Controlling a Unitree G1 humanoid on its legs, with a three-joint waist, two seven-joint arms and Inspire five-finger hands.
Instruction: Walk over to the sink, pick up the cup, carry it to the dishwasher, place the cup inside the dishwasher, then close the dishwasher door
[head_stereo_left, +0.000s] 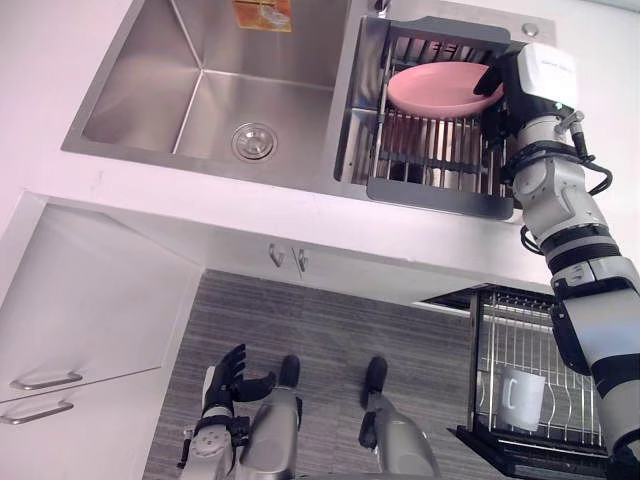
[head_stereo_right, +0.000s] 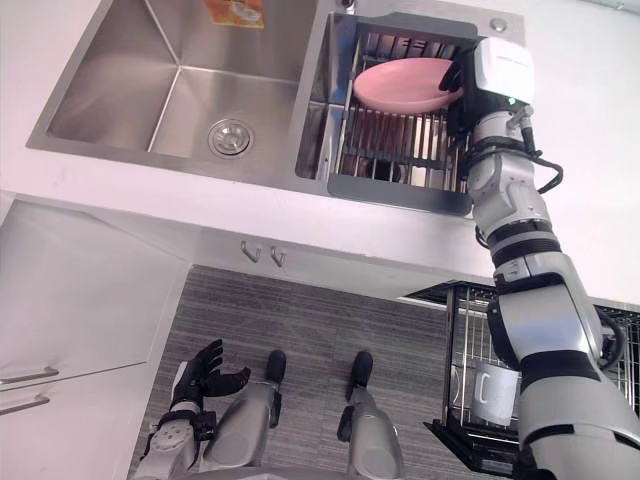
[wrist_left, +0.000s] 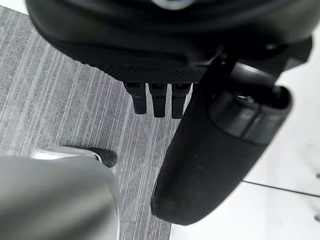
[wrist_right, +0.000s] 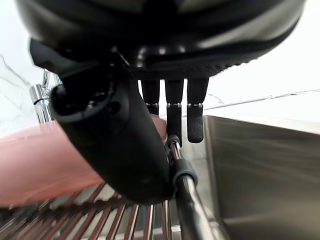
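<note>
Right hand: fingers straight, thumb across right rim of pink plate; closing on it. Plate tilted in dish rack beside sink. Left hand: low over floor, fingers relaxed, holding nothing. Cup: white, in pulled-out dishwasher rack, well apart from both hands.

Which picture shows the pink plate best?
The left eye view: the whole pink plate lies in the rack, with the right hand at its edge. The right eye view shows it nearly as well. The right wrist view catches a close pink piece; the left wrist view faces the floor.
</note>
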